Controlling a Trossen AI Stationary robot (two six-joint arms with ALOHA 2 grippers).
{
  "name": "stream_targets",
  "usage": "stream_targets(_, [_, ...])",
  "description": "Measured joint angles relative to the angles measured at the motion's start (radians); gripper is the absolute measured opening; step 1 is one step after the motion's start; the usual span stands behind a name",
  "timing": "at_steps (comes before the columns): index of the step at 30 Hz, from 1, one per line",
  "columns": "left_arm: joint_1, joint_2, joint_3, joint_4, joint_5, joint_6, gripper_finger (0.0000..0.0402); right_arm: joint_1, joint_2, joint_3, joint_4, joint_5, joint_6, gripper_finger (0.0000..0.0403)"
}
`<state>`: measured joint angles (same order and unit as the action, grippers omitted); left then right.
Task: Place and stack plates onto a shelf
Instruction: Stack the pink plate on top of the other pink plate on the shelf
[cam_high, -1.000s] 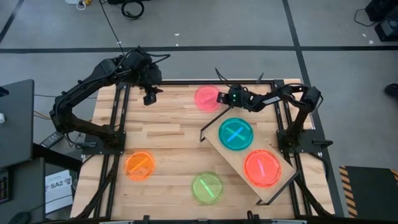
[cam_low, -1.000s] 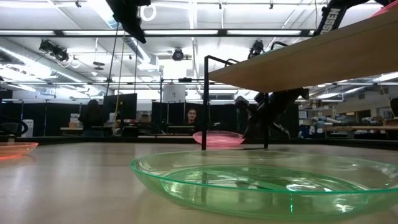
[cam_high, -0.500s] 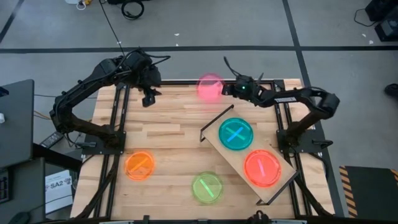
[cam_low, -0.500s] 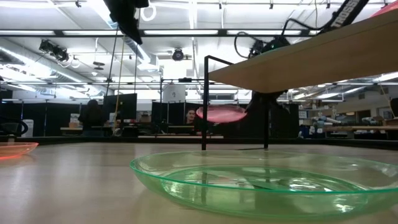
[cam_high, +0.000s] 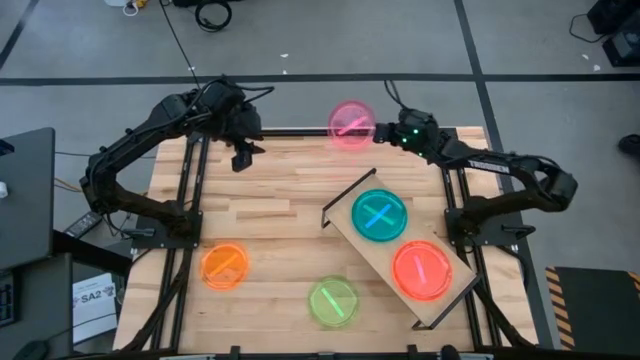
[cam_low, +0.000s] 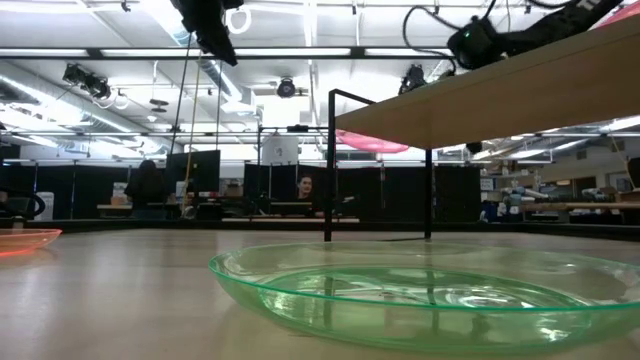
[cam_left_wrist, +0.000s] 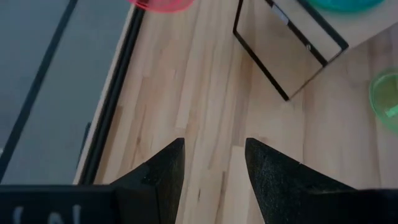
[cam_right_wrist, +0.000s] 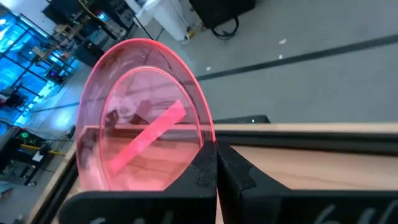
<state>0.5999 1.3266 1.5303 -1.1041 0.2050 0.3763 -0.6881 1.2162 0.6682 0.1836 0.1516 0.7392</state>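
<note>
A pink plate (cam_high: 352, 125) hangs in the air over the table's far edge, with my right gripper (cam_high: 378, 131) shut on it; it also shows in the right wrist view (cam_right_wrist: 143, 118) and behind the shelf in the low view (cam_low: 372, 144). The shelf (cam_high: 372, 262) stands slantwise at the table's right, bearing a teal plate (cam_high: 379, 215) and a red-orange plate (cam_high: 422, 270). On the tabletop lie an orange plate (cam_high: 224, 265) and a green plate (cam_high: 332, 301). My left gripper (cam_high: 243, 155) hovers open above the far left of the table, with nothing between its fingers (cam_left_wrist: 163, 174). My right gripper pinches the pink plate's rim (cam_right_wrist: 208, 142) between its two shut fingers, on the side of the plate that faces the table's right. The fingers come nearly level from the right. The plate juts out beyond them, lifted clear of the table.
Black frame rails (cam_high: 192, 200) run along the table's left and right sides. Bare wood (cam_high: 280, 215) lies between the shelf and the left rails. The green plate fills the foreground of the low view (cam_low: 430, 295).
My right gripper, staying shut, has risen and drawn toward the table's far edge with the pink plate. The plate, which lay on the table by the shelf's far end, now hangs clear above shelf height.
</note>
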Motion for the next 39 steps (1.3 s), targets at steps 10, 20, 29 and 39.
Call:
stream_targets(10, [-0.046, -0.021, -0.261, 0.375, 0.109, -0.073, 0.0176, -0.015, -0.206, 0.0, -0.136, -0.106, -0.036, 0.0])
stream_targets(20, [-0.09, -0.019, -0.625, 0.808, 0.108, -0.208, 0.0176, -0.015, -0.406, 0.0, -0.289, -0.285, 0.004, 0.0])
stream_targets(29, [-0.146, -0.019, -0.827, 0.977, 0.107, -0.262, 0.0176, -0.014, -0.518, 0.0, -0.339, -0.562, 0.136, 0.0])
stream_targets(39, [-0.216, -0.019, -0.935, 1.167, 0.103, -0.365, 0.0176, 0.086, -0.537, 0.0, -0.346, -0.782, 0.299, 0.0])
